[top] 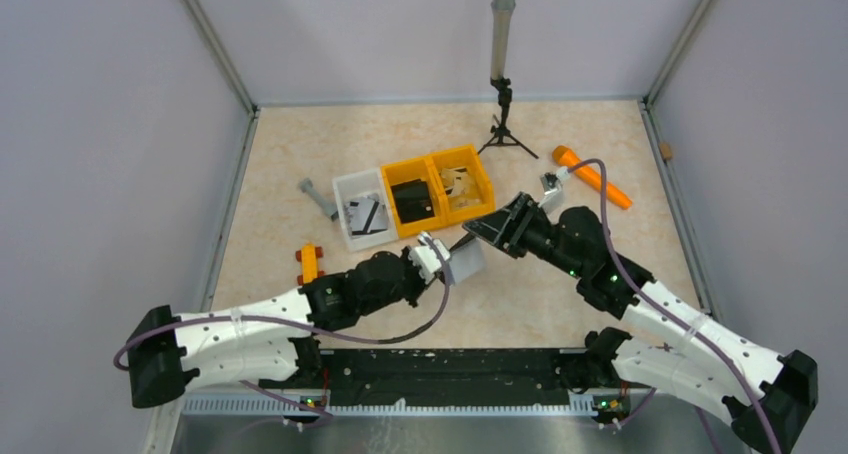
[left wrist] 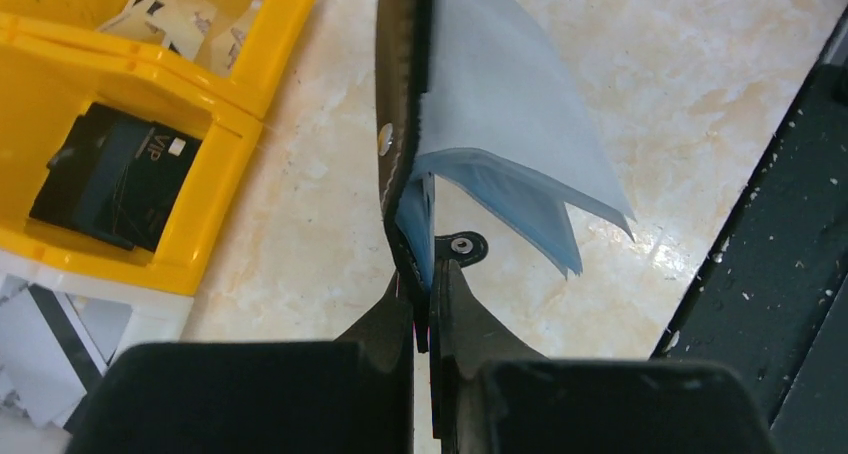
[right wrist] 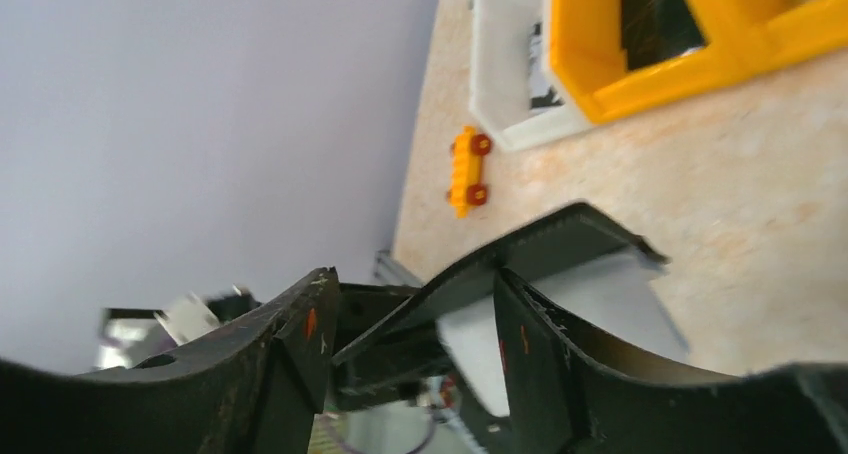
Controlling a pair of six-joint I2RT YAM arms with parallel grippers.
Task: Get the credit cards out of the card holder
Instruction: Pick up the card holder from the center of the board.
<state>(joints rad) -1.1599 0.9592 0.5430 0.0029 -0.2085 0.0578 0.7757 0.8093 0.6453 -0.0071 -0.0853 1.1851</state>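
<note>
The left gripper point(left wrist: 425, 314) pinches the opened card holder point(left wrist: 402, 94) by its edge, just before the yellow bin point(left wrist: 100, 259). The right gripper point(right wrist: 410, 284) stands spread beside it. The left wrist view shows a black card point(left wrist: 115, 179) in that bin. The white bin point(right wrist: 490, 74) seems to hold striped cards point(top: 366, 214).

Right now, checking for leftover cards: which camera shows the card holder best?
Left wrist: the card holder fills the frame, pale lining and slots spread, pinched by the left gripper. Top external shows it small; right wrist shows it blurred, partly behind the right gripper.
</note>
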